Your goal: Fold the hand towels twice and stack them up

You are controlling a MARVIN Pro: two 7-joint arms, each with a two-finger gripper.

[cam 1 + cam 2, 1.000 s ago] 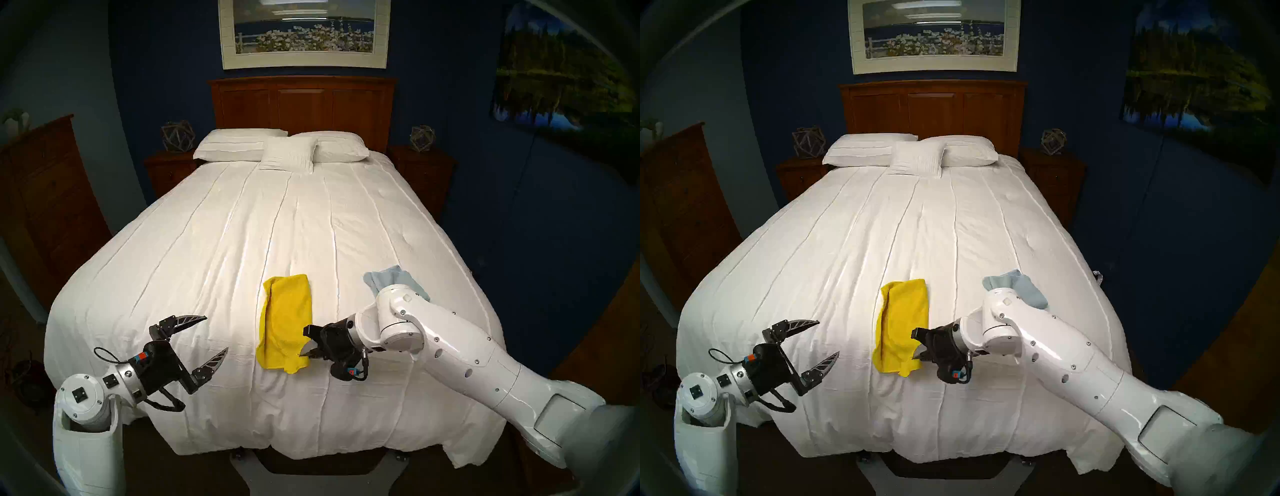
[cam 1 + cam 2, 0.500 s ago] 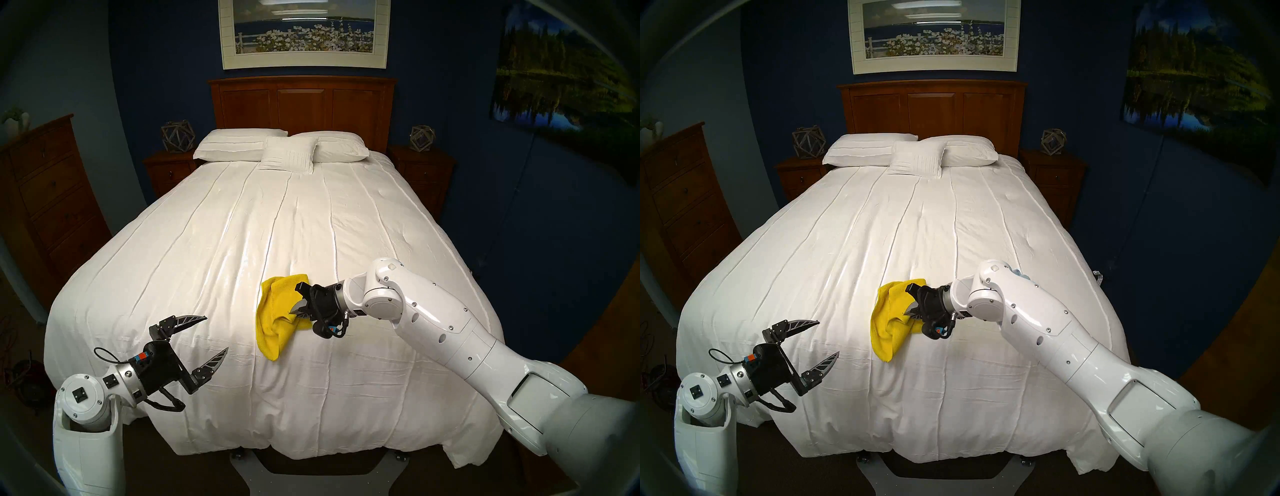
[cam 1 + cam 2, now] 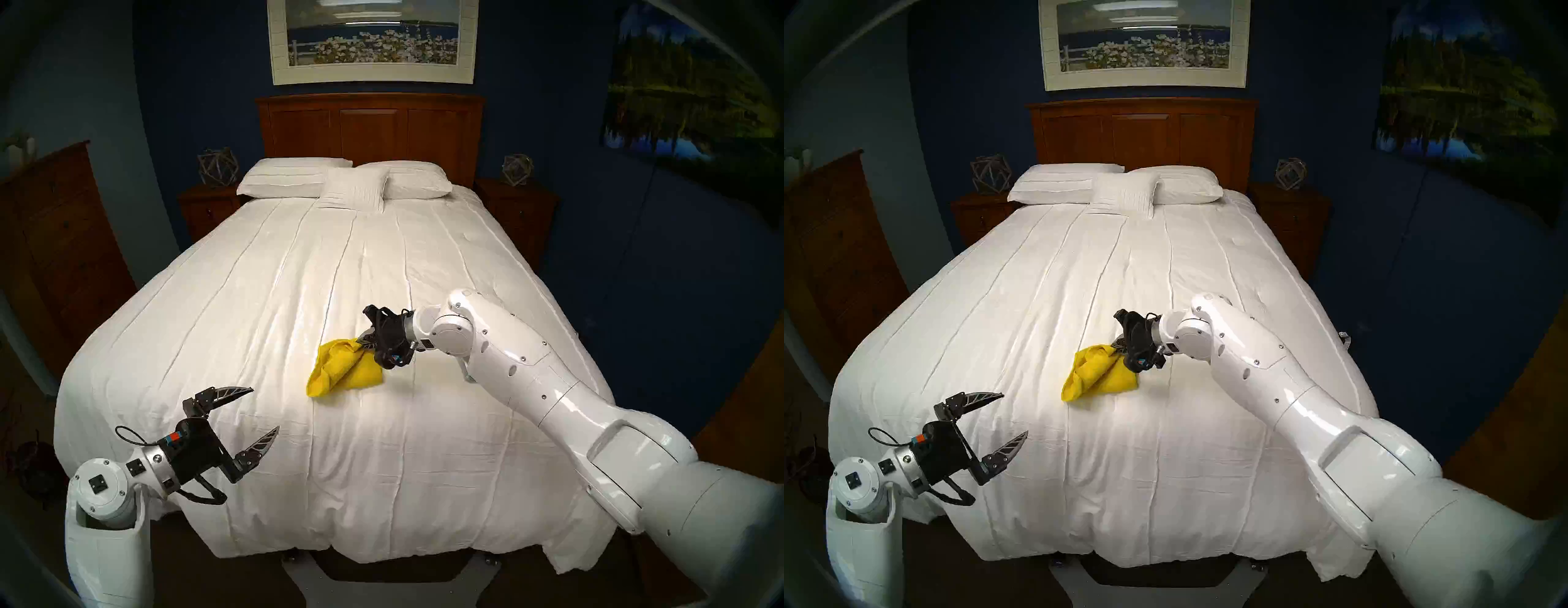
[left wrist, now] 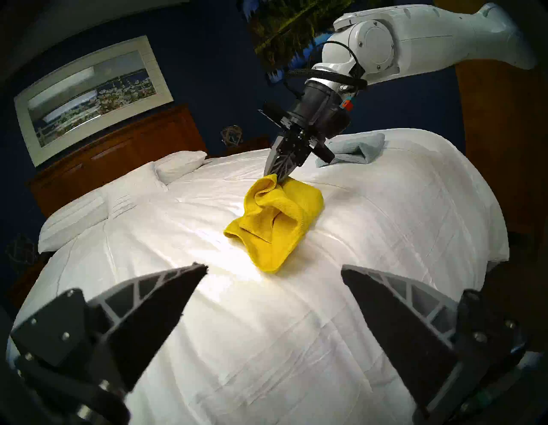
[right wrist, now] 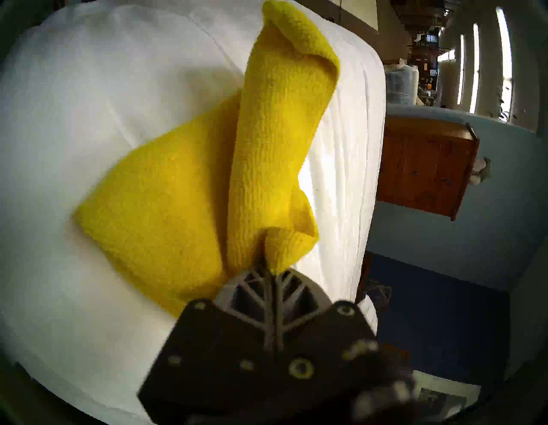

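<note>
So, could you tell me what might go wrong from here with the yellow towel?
1. The right gripper pinches only one bunched corner of the yellow towel, so the fold could land crooked or the corner could slip out.
2. The open left gripper pins nothing, so the whole towel may drag across the bedspread.

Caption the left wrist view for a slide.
Right gripper shut on the yellow towel's corner, grey-blue towel behind it.

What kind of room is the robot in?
It looks like a bedroom. There is a big bed with a white bedspread and white pillows against a wooden headboard, with nightstands on either side and a wooden dresser by the wall.
</note>
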